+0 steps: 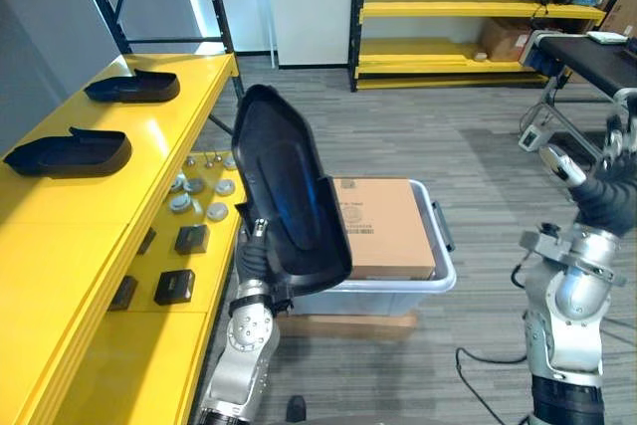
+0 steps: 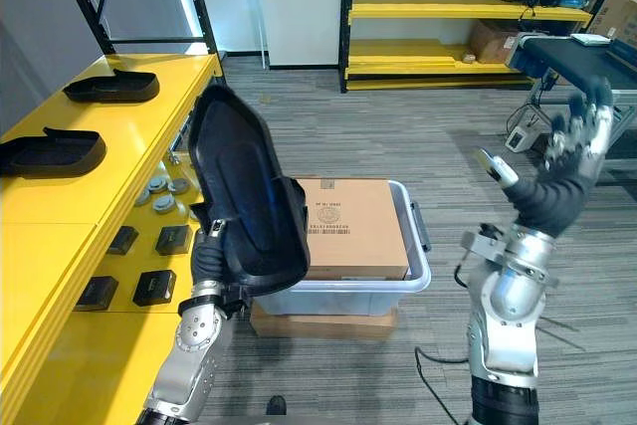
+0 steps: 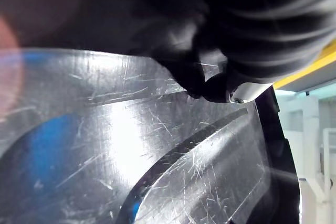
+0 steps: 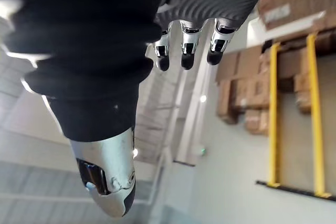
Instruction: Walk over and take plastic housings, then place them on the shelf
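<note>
Yellow shelf [image 1: 100,211] alongside | left hand [image 2: 209,244] grips black housing [image 1: 289,196] upright; right hand [image 2: 572,151] raised, fingers spread, empty

Three black housings [image 1: 289,186] [image 1: 70,151] [image 1: 134,87], one cardboard box [image 1: 383,226], one bin [image 1: 440,281].

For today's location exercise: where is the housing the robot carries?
In the eye views the black housing stands roughly upright, left of centre, in the left hand, between the yellow shelf and cardboard box.
</note>
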